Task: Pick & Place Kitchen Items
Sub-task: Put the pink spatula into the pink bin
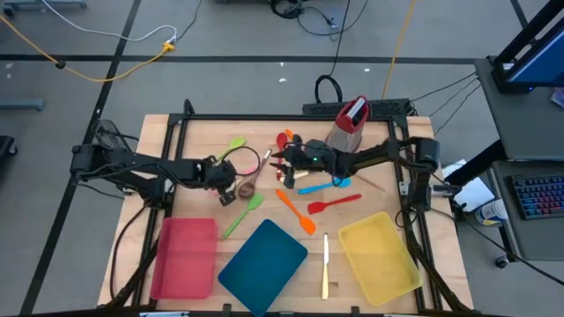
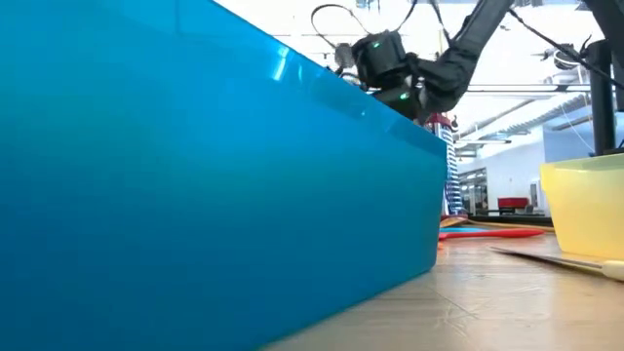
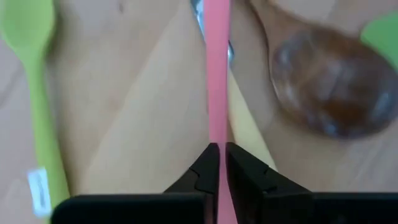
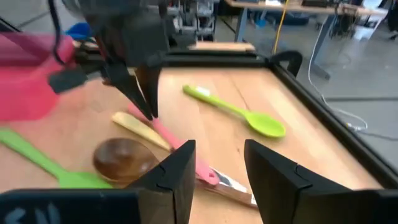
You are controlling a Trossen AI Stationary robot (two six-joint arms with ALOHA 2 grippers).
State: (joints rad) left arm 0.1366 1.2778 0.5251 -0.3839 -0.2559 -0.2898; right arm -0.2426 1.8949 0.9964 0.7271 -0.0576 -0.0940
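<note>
My left gripper [image 1: 226,182] is shut on a slim pink spatula [image 4: 186,155] near the table's middle left; the right wrist view shows its fingers [image 4: 144,99] pointing down at it. Beside the spatula lie a brown spoon [image 3: 323,87], a cream knife [image 4: 137,127], a green spoon [image 4: 236,112] and a green spatula [image 1: 242,214]. My right gripper [image 4: 217,168] hovers open just right of these things, pointing toward the left gripper, with nothing between its fingers. My left gripper pinches the pink spatula's thin handle [image 3: 217,134] between its two fingertips. The fingers come from above, slanting down, and lie in line with the handle. The held end [image 4: 154,123] sits at the fingertips, and the far end [image 4: 208,176] rests on the table.
Orange [image 1: 295,211], red [image 1: 333,204] and blue [image 1: 322,187] spatulas lie right of centre, and another cream knife [image 1: 325,264] lies near the front. Red [image 1: 185,255], blue [image 1: 263,255] and yellow [image 1: 379,255] trays line the near edge. A red-topped grater [image 1: 350,123] stands at the back.
</note>
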